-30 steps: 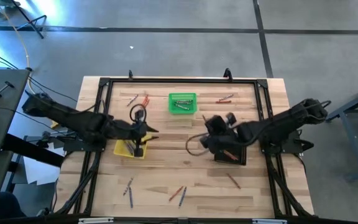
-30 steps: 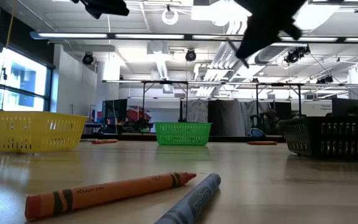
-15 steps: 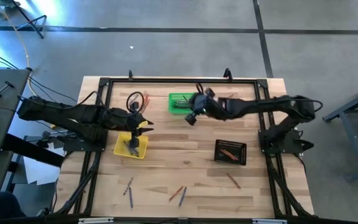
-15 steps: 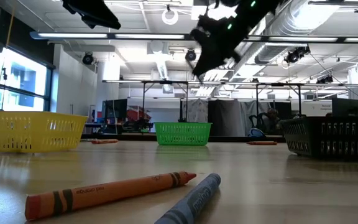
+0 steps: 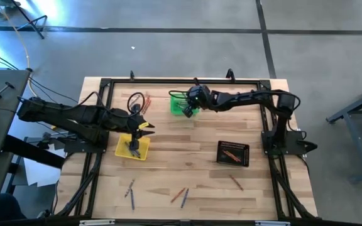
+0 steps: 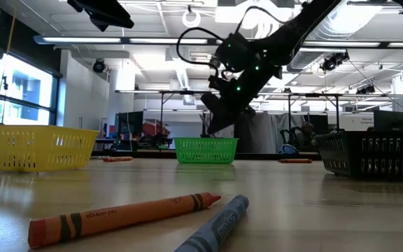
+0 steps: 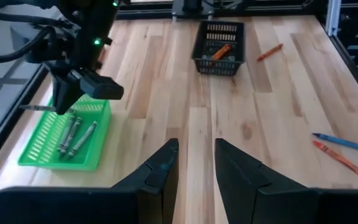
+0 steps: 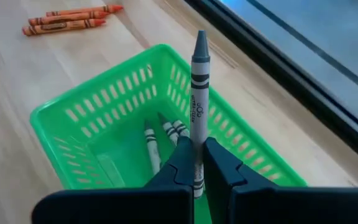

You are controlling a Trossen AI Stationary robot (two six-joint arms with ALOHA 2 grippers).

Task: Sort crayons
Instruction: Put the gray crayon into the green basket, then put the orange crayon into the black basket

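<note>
My right gripper (image 8: 197, 167) hangs over the green basket (image 8: 104, 127) at the table's far middle, shut on a grey crayon (image 8: 199, 87). Several grey crayons (image 8: 166, 134) lie on the basket's floor. My left gripper (image 7: 196, 163) hovers above the yellow basket (image 5: 126, 150) at the left, open, with nothing between its fingers. In the high view the right gripper (image 5: 188, 108) sits at the basket's right rim. Loose orange crayons (image 8: 67, 18) lie on the wood to the left of the green basket. My right gripper pinches the grey crayon near its blunt end (image 8: 197, 163) between its two fingers. The crayon runs along the fingers and sticks out ahead of them, pointed tip forward. The fingers slant down from the table's right side. The crayon is clear of the basket, above its inside.
A black basket (image 5: 233, 153) with orange crayons stands at the right. Loose crayons lie near the front edge (image 5: 180, 196), at the front left (image 5: 129, 188), front right (image 5: 235, 182) and far right (image 5: 227, 99). In the low view an orange crayon (image 6: 117, 213) and a blue-grey one (image 6: 215, 227) lie close.
My right gripper has swung from above the black basket toward the table's far edge and left, sinking until it hangs over the green basket. My left gripper has shifted a little toward the far edge above the yellow basket.
</note>
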